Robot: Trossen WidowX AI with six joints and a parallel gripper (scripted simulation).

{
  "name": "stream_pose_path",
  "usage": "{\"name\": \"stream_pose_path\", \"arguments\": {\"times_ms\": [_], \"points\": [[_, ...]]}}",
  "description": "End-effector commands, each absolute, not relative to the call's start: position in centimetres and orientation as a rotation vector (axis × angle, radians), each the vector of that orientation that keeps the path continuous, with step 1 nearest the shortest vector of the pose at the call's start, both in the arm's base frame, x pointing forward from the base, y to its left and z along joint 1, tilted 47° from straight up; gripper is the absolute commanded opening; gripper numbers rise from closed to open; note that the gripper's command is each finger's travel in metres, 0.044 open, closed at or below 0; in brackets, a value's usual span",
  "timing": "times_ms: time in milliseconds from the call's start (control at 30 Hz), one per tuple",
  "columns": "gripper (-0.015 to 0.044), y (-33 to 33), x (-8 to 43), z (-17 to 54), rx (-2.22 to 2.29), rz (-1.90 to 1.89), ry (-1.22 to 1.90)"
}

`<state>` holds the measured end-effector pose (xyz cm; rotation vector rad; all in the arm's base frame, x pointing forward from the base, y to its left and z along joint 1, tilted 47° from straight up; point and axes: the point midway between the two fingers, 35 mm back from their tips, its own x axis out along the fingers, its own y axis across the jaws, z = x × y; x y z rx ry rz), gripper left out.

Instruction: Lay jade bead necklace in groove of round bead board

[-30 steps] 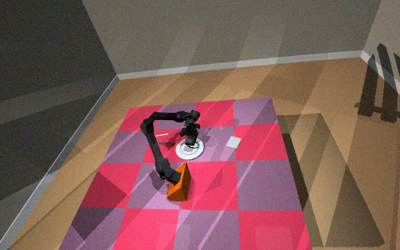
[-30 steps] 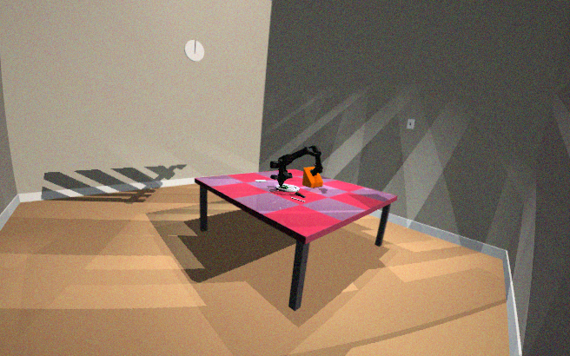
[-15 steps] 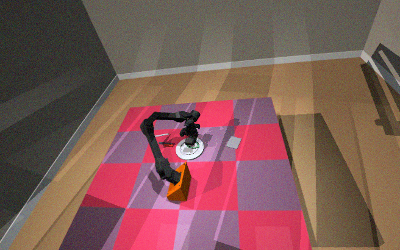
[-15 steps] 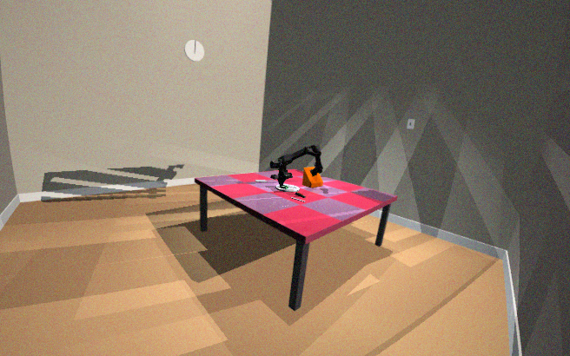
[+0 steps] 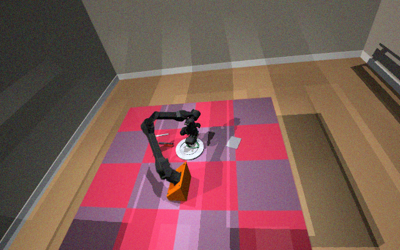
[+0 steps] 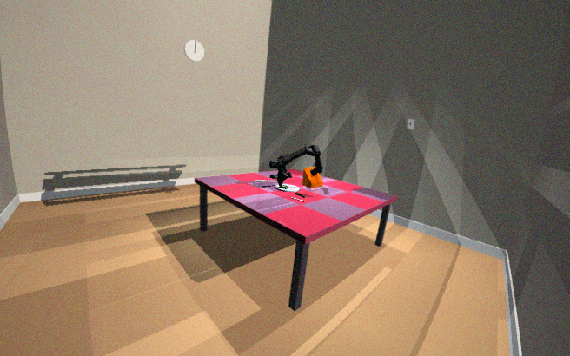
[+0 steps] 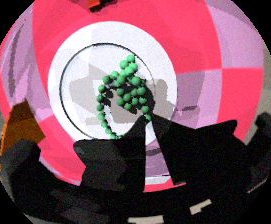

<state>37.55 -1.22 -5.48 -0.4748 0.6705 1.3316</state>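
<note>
The round white bead board (image 5: 181, 152) (image 7: 106, 32) lies flat on the table, with a thin dark circular groove. The jade bead necklace (image 7: 100, 107) is a string of green beads on the board. In the wrist view most of it is bunched right of the board's middle, and a single strand curves down on the left, inside the groove ring. My gripper (image 5: 191, 142) (image 6: 281, 185) (image 7: 147, 117) points down low over the board. Its fingertips are together at a bead on the clump's lower right. The strand's lower end is hidden behind a finger.
The orange wedge (image 5: 180, 188) (image 6: 310, 177) (image 7: 22, 125) stands at the arm's base, close to the board. A pale square card (image 5: 234, 142) lies on the board's other side. A thin white stick (image 5: 162, 135) and a dark and red tool (image 5: 167, 144) lie beside the board.
</note>
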Motion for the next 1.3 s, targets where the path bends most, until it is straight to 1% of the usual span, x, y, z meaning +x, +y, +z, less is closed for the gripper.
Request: {"name": "stream_pose_path", "arguments": {"times_ms": [0, 33, 600, 1267], "points": [[0.0000, -0.90, 37.70, -5.72, -0.473, 1.331, 0.668], [0.0000, -0.85, 37.71, -5.77, -0.473, 1.331, 0.668], [0.0440, -1.11, 37.57, -5.50, -0.473, 1.334, 0.672], [0.0440, -1.35, 37.53, -5.28, -0.474, 1.331, 0.668]]}}
